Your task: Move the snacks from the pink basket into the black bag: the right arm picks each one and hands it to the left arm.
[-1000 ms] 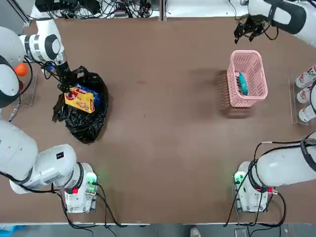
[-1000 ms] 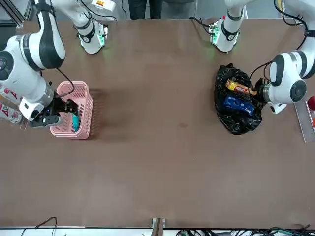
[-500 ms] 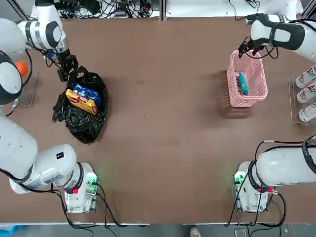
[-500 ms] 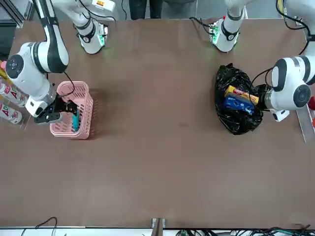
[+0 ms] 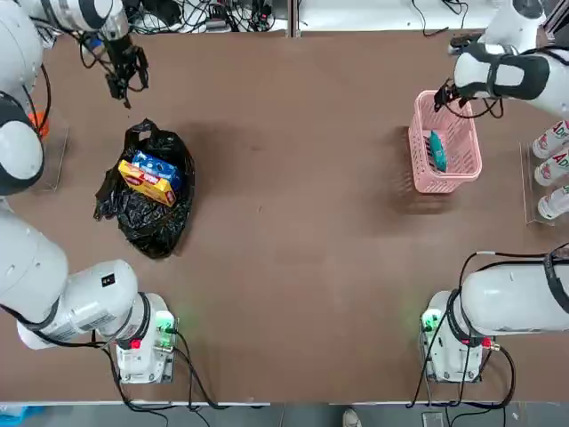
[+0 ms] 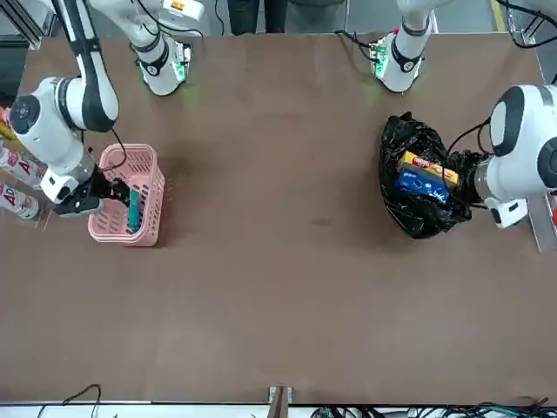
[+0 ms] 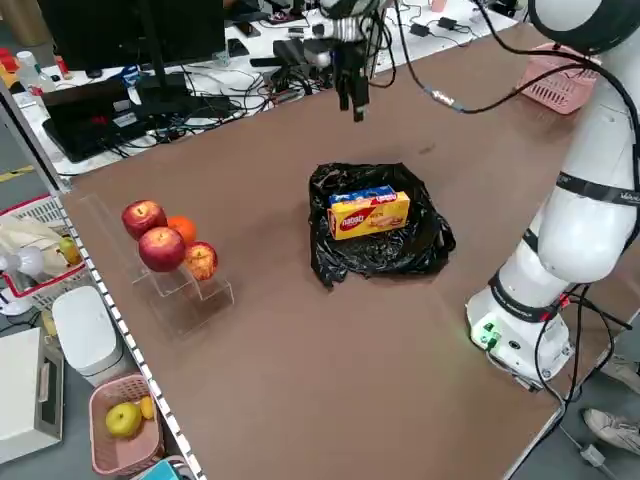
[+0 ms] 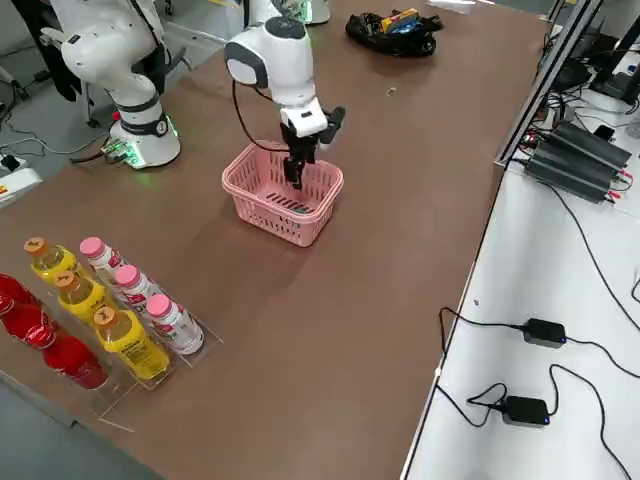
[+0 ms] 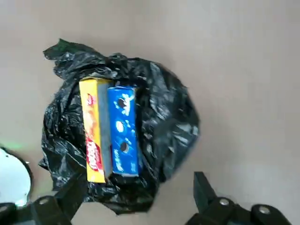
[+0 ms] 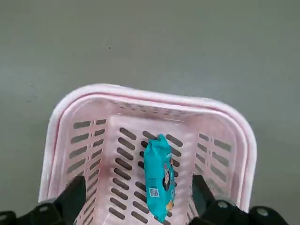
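From overhead, the right gripper (image 5: 444, 96) hangs at the far rim of the pink basket (image 5: 422, 169), and the teal packet (image 5: 437, 151) lies inside, nearer the robot than that gripper, its long axis running roughly away from the robot. The right arm is by far the nearer one; the left gripper (image 5: 127, 91) hangs past the far side of the black bag (image 5: 156, 229), well apart from the basket. In the front view, the basket stands on the desk (image 6: 287, 287), with white bottles (image 6: 19, 202) beyond the right arm's wrist. The left side view shows the yellow box (image 7: 370, 216) and blue box (image 7: 362, 194) side by side in the bag, red fruit (image 7: 162, 249) in a clear tray nearby. In the right side view, the basket's lattice walls rise around the spot to be reached; they look like the main obstacle. The left wrist view has that gripper's fingers spread, gripping nothing. In the right wrist view the fingers stand wide apart too, the packet lying between their lines, so a straight descent should suit, pinching across its narrow width.
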`<state>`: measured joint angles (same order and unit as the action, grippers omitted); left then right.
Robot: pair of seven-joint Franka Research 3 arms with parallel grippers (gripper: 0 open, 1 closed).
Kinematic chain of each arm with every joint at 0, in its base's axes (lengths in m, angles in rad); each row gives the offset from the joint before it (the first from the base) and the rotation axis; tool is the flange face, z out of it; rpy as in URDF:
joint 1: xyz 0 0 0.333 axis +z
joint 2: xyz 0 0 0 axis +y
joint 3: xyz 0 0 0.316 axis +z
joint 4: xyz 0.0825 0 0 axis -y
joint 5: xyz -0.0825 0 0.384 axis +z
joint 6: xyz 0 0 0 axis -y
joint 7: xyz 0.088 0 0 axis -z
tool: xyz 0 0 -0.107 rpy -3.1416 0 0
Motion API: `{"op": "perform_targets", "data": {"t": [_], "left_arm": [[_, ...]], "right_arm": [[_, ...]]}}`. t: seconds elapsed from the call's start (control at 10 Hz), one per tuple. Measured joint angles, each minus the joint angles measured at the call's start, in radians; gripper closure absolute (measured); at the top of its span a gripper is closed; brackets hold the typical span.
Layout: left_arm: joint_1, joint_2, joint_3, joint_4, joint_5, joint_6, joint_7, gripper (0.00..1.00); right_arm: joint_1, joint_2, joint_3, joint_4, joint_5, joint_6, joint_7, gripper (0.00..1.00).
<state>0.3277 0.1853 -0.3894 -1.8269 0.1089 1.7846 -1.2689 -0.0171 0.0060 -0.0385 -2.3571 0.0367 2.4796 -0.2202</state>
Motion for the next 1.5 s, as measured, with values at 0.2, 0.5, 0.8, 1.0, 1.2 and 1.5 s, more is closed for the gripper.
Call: {"op": "perform_targets", "data": {"t": [0.2,0.5,0.8,1.0,1.2,1.5], "left_arm": [[0.000,-0.004,-0.028,0.056,-0.011,-0.006,0.110,0.00],[0.002,-0.024,-0.027,0.123,-0.069,-0.022,0.327,0.00],[-0.047,-0.053,0.028,0.267,-0.083,-0.078,0.683,0.00],[-0.089,-0.088,0.073,0.288,-0.123,-0.088,0.859,0.00],[-0.172,-0.121,0.163,0.303,-0.151,-0.173,1.018,0.00],[-0.194,-0.135,0.206,0.377,-0.152,-0.305,1.092,0.00]], "right_arm": [[-0.001,0.000,0.001,-0.014,0.000,0.009,0.003,0.00],[-0.015,0.009,0.000,-0.028,0.001,0.036,0.016,0.00],[-0.040,0.050,0.003,-0.049,0.001,0.078,0.016,0.00],[-0.037,0.069,0.011,-0.068,0.001,0.123,0.016,0.00],[-0.033,0.089,0.016,-0.093,0.001,0.180,0.016,0.00],[-0.024,0.122,0.017,-0.112,0.001,0.232,0.016,0.00]]}}
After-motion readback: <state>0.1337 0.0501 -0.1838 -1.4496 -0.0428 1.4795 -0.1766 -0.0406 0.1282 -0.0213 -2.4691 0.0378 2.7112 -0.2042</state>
